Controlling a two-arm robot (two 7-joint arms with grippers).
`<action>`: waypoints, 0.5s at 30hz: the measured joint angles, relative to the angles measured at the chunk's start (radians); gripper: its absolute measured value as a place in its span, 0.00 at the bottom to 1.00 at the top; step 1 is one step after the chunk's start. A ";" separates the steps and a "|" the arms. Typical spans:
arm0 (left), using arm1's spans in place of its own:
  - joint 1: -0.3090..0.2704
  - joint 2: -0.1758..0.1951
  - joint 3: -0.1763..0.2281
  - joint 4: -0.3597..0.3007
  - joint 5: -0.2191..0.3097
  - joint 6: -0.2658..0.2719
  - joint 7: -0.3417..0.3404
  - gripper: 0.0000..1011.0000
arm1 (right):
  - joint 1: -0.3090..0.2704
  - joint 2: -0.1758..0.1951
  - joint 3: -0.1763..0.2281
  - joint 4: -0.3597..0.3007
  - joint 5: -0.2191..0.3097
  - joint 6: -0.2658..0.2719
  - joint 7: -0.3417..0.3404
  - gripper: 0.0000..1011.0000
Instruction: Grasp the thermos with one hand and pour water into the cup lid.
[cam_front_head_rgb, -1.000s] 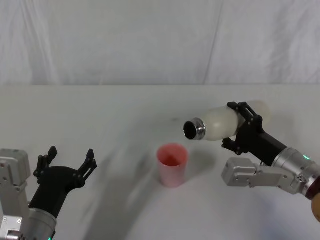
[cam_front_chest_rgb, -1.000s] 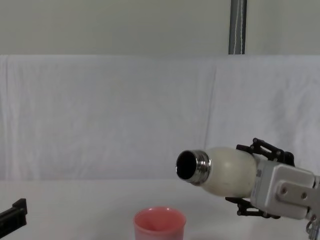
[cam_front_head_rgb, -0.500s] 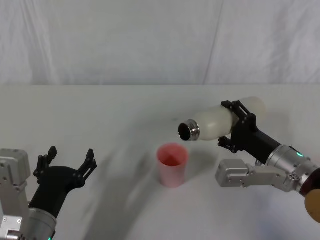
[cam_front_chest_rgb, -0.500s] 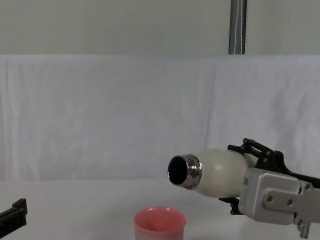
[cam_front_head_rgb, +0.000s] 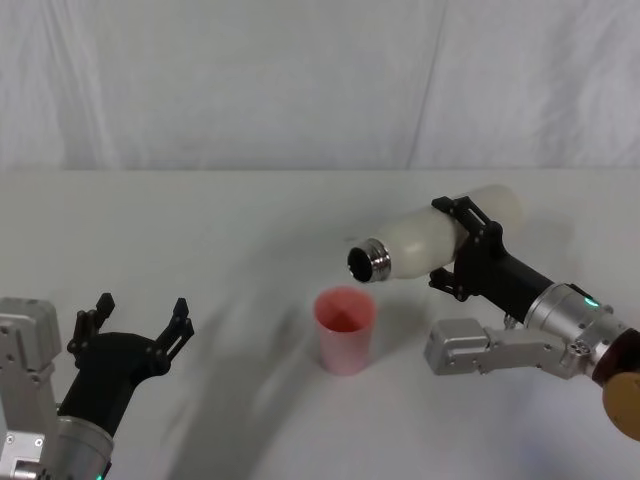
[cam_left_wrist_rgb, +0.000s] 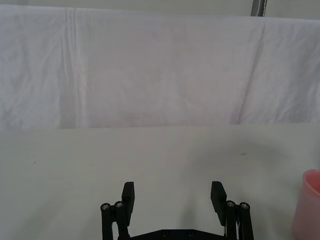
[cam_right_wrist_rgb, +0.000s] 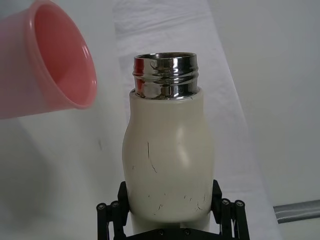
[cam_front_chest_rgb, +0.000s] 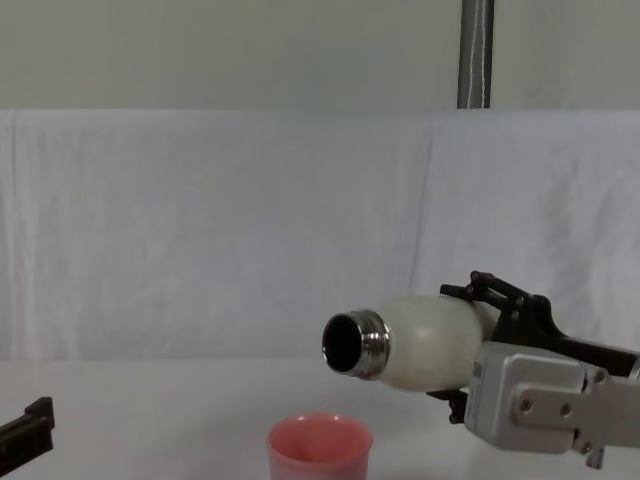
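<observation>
Right gripper (cam_front_head_rgb: 462, 252): I see it raised over the right half of the worktop (cam_front_head_rgb: 200, 230), its black fingers (cam_right_wrist_rgb: 112, 212) clamped on either side of the thermos body, around its middle.
Thermos (cam_front_head_rgb: 440, 235): I have it off the worktop, tipped close to horizontal, steel neck pointing toward my left and a little downward. In the chest view the thermos (cam_front_chest_rgb: 425, 340) hangs above and to the right of the cup lid, and its dark open mouth faces the camera's left.
Thermos surface: the right wrist view shows the cream body (cam_right_wrist_rgb: 167, 165) with thin dark scratches and a shiny threaded steel neck.
Cup lid (cam_front_head_rgb: 345, 329): the pink cup lid stands upright on the worktop, near the middle, below and slightly to the left of the thermos mouth. The two are apart, not touching. I also see the cup lid (cam_front_chest_rgb: 319, 451) at the lower edge of the chest view and (cam_right_wrist_rgb: 47, 62) beside the neck in the right wrist view.
Water: I cannot make out any stream between mouth and cup lid.
Left gripper (cam_front_head_rgb: 138, 320): I have it low at the left side, well apart from the cup lid, its fingers (cam_left_wrist_rgb: 128, 196) spread wide and holding nothing.
Backdrop: a white cloth (cam_front_head_rgb: 300, 80) hangs behind the worktop.
</observation>
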 joint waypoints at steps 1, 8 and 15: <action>0.000 0.000 0.000 0.000 0.000 0.000 0.000 0.99 | 0.003 0.001 -0.004 0.002 -0.003 -0.002 -0.002 0.95; 0.000 0.000 0.000 0.000 0.000 0.000 0.000 0.99 | 0.011 0.003 -0.016 0.008 -0.012 -0.005 -0.008 0.95; 0.000 0.000 0.000 0.000 0.000 0.000 0.000 0.99 | 0.015 0.003 -0.023 0.014 -0.015 -0.005 -0.014 0.95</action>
